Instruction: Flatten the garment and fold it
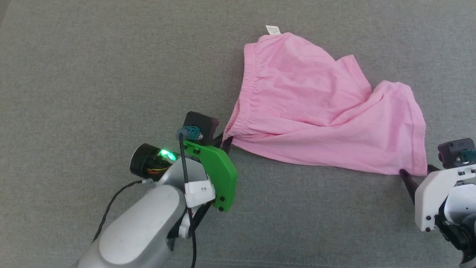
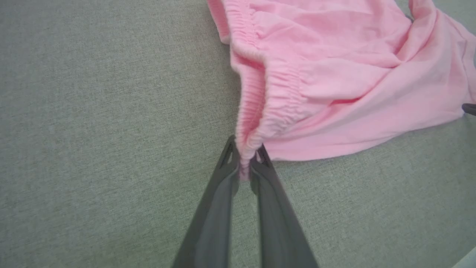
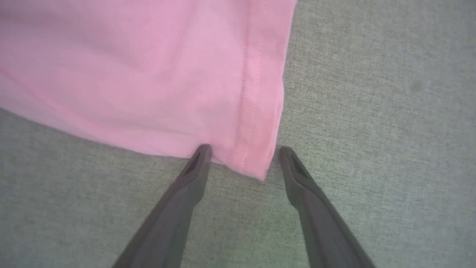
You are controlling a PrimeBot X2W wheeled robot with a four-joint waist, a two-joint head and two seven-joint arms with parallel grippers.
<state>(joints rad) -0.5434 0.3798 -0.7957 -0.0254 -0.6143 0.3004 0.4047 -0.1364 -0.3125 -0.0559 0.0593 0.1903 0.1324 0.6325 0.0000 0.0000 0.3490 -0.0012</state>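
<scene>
The garment (image 1: pixel 319 104), light pink shorts with a gathered waistband, lies rumpled on the grey cloth surface, a small white tag (image 1: pixel 272 29) at its far edge. My left gripper (image 1: pixel 225 143) is shut on the near corner of the waistband (image 2: pixel 245 156), which bunches between the dark fingers (image 2: pixel 223 175). My right gripper (image 1: pixel 415 172) stands open at the near right corner of a leg hem (image 3: pixel 256 163). That hemmed corner lies between its spread fingers (image 3: pixel 197 163), clear of the right tip only.
Grey woven fabric (image 1: pixel 93 74) covers the whole work surface around the shorts. A black cable (image 1: pixel 111 203) loops off my left forearm. A pale edge (image 2: pixel 466 260) shows at the lower right corner of the left wrist view.
</scene>
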